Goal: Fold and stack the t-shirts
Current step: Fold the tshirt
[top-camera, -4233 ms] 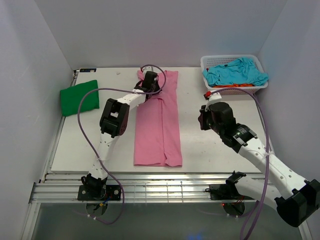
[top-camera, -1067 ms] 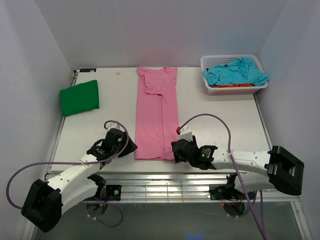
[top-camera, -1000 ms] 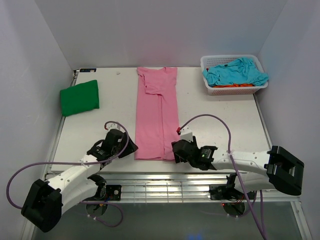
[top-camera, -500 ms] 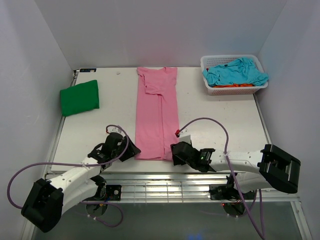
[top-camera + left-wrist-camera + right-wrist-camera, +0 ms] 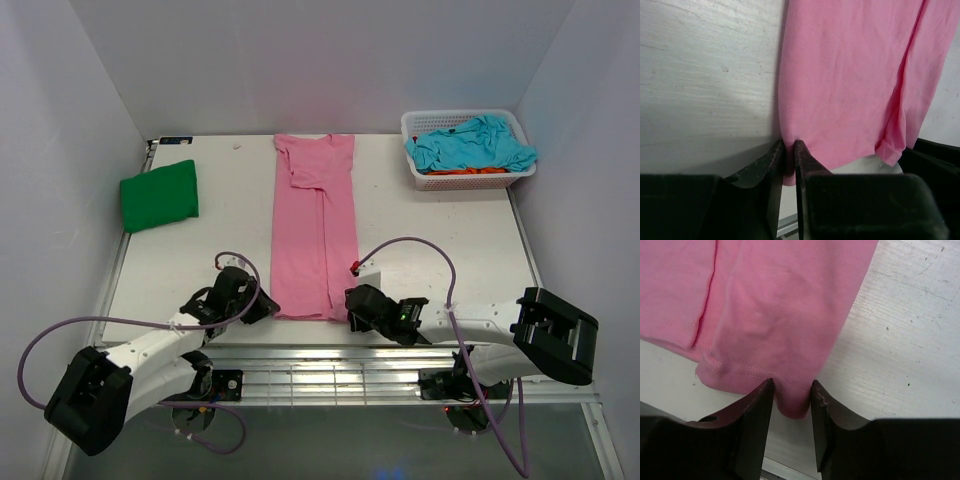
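Pink t-shirt point(image 5: 316, 228): soft, limp, lying flat ahead of both claws. Left gripper point(image 5: 789, 150) closing on its near hem corner; right gripper point(image 5: 792, 392) straddling the other, jaws not yet touching.

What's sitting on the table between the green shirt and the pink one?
Nothing: in the top view only bare table separates the folded green shirt from the long pink shirt.
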`<state>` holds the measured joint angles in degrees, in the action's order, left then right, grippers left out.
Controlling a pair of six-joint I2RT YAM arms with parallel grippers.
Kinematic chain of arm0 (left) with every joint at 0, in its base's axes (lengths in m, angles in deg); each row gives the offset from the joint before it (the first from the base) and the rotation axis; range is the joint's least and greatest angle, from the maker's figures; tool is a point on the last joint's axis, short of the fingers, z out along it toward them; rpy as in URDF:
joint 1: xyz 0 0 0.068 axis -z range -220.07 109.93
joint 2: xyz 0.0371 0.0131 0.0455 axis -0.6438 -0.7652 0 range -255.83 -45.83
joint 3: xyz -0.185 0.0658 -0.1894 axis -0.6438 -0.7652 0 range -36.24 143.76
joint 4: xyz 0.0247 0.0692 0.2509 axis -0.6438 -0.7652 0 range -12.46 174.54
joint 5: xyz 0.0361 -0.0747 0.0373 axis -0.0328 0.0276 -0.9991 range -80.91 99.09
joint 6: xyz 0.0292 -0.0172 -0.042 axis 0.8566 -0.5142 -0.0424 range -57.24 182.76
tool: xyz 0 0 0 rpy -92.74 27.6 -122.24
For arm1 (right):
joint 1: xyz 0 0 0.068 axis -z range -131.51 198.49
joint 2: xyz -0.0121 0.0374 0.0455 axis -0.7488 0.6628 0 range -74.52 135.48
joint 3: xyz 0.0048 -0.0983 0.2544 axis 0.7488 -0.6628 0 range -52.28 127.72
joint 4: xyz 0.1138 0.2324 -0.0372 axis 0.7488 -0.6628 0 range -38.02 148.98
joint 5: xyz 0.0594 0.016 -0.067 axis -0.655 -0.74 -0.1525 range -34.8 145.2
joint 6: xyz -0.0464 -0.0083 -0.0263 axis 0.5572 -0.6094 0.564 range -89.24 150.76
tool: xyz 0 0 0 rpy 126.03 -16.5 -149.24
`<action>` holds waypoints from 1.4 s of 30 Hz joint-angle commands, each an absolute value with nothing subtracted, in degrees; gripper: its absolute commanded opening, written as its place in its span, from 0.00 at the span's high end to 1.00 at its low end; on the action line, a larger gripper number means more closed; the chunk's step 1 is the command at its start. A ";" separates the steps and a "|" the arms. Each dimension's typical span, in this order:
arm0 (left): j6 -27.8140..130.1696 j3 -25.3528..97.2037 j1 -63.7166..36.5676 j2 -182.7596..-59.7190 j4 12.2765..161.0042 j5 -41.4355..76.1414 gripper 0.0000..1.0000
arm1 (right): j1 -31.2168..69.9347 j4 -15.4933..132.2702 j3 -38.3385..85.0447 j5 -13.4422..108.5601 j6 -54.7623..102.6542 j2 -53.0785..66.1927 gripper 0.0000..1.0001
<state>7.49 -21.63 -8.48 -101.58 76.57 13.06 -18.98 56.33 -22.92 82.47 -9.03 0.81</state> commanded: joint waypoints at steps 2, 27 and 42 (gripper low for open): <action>7.82 -22.53 -7.47 -104.45 74.25 12.08 0.79 | -18.84 55.12 -23.01 83.94 -10.72 -0.34 0.69; -7.80 -20.07 17.03 -101.21 51.59 -1.54 1.00 | -28.66 37.74 -22.58 85.69 -22.58 -5.79 0.92; -17.22 -1.71 29.45 -107.87 38.84 -29.13 1.00 | -34.57 28.22 -10.20 101.25 -23.48 -6.41 0.92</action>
<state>-12.57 -5.94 29.16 -105.82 43.85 -17.50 -34.97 30.10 -14.55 94.05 -24.88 -6.25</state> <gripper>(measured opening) 0.022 0.111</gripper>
